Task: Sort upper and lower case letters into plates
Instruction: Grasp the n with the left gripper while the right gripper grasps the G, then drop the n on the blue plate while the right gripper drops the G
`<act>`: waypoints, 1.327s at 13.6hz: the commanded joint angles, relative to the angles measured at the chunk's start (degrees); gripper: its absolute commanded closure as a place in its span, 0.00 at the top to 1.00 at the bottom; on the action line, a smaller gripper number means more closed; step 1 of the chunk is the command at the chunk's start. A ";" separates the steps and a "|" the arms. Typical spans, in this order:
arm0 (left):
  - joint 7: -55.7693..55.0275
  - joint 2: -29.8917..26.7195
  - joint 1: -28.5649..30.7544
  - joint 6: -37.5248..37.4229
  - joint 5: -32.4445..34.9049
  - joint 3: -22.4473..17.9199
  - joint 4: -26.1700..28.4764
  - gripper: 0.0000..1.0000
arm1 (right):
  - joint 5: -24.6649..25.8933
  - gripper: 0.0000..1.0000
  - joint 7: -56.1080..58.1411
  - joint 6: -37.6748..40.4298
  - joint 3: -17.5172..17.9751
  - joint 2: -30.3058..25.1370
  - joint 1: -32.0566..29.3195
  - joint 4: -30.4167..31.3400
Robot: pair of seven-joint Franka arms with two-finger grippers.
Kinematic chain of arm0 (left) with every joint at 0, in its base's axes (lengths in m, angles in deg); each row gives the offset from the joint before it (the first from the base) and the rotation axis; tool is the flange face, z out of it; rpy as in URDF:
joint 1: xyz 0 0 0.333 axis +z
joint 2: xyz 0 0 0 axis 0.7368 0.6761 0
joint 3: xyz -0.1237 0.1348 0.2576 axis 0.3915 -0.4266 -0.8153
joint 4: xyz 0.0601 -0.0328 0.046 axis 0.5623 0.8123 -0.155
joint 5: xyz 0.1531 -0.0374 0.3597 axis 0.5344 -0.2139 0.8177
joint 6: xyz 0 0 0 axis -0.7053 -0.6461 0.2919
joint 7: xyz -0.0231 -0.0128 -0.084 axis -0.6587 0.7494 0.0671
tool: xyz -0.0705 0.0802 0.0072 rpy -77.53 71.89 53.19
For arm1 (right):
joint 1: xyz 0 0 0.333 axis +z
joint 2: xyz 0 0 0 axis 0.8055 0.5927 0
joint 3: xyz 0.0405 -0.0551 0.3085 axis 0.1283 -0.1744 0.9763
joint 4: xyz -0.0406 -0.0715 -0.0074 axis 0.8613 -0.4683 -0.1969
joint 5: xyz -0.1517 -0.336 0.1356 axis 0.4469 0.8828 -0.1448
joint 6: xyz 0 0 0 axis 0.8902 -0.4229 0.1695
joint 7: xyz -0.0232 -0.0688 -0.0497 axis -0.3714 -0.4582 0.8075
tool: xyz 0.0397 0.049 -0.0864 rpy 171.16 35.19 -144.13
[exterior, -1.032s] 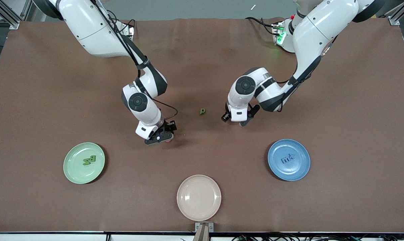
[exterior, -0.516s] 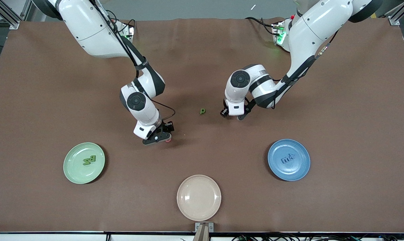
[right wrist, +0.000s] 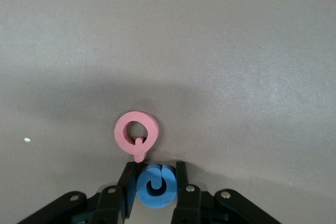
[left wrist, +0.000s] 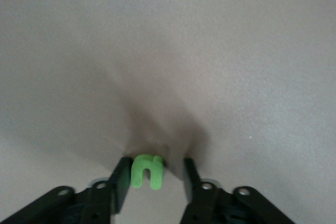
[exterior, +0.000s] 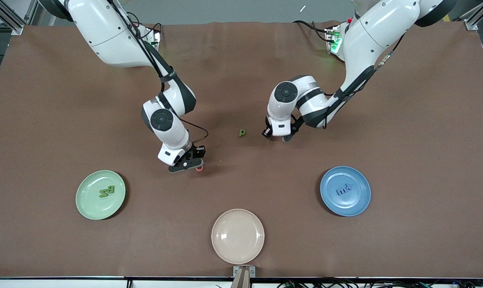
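The right arm reaches from its base at the top edge of the table toward the middle, wrist bent down, and the right gripper (exterior: 187, 167) sits low at the surface with its fingers (right wrist: 127, 182) closed on a blue letter (right wrist: 155, 184). The left arm folds sharply at the elbow (forearm doubling back toward the table's centre); the left gripper (exterior: 277, 136) points down near the surface, one finger (left wrist: 122, 182) touching a green letter (left wrist: 147, 170), the other standing clear of it
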State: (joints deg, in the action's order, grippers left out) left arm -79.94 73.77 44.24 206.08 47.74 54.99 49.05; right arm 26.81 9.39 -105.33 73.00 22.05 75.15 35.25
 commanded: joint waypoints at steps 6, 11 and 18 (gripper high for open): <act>0.22 -3.05 3.03 0.14 4.46 -0.35 -0.31 0.00 | 5.06 0.04 11.40 15.67 -4.33 -2.04 -9.70 -11.00; 12.41 -2.53 9.19 -5.82 4.64 -0.62 -9.27 0.00 | 5.87 0.07 30.74 14.89 -4.61 -1.33 -22.88 -12.86; 38.60 -1.21 23.95 -9.00 4.64 -0.62 -11.66 0.00 | 5.60 0.78 34.82 9.52 -4.61 2.19 -27.92 -12.86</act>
State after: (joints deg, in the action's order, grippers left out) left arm -47.42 71.63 64.86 197.99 51.56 53.83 37.85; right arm 31.41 45.03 -95.56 67.22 24.24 47.33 22.40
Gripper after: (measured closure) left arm 0.740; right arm 0.414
